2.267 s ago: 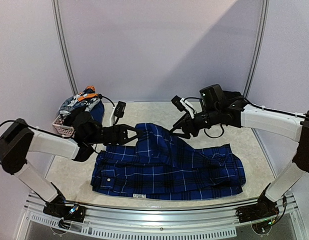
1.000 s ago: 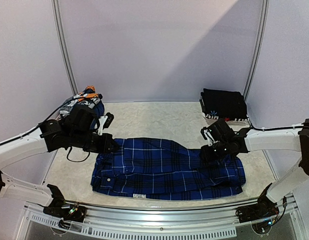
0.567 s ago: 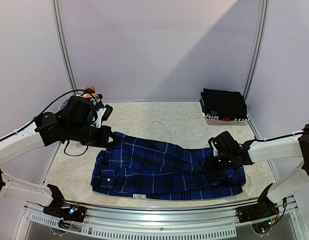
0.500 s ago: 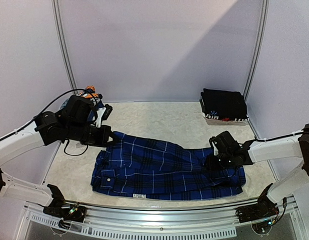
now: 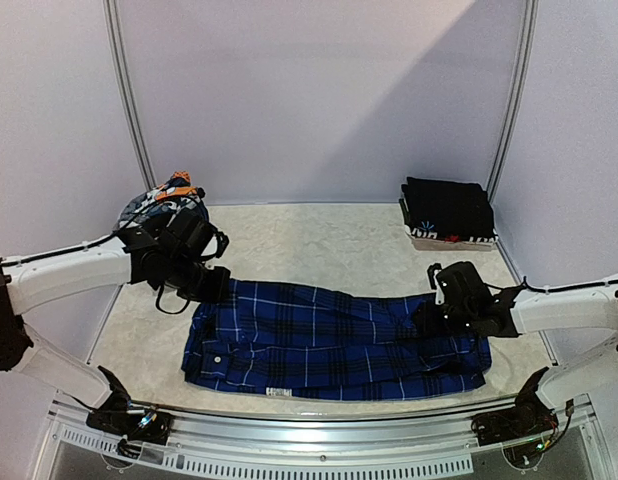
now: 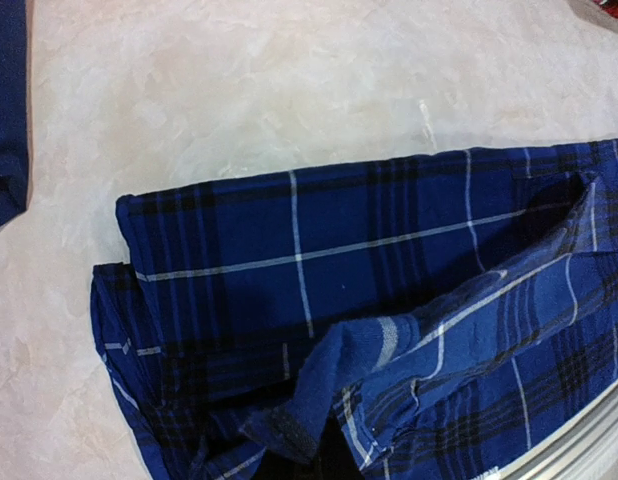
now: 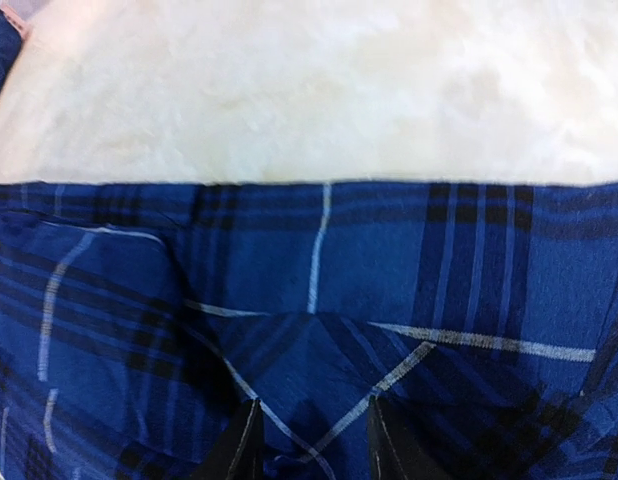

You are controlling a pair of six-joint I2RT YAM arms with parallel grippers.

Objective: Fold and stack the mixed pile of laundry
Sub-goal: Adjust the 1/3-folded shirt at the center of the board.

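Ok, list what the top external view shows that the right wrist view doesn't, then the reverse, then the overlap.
Only top external: both arms, the left end effector at the left end of the blue plaid garment, the folded black stack at back right, and the patterned pile at back left. Only right wrist: the right end effector close up, its fingers either side of a raised fold of plaid. Both: the plaid garment lying on the pale table.

One plaid shirt (image 5: 329, 335), one folded stack (image 5: 447, 208), one patterned heap (image 5: 167, 192)
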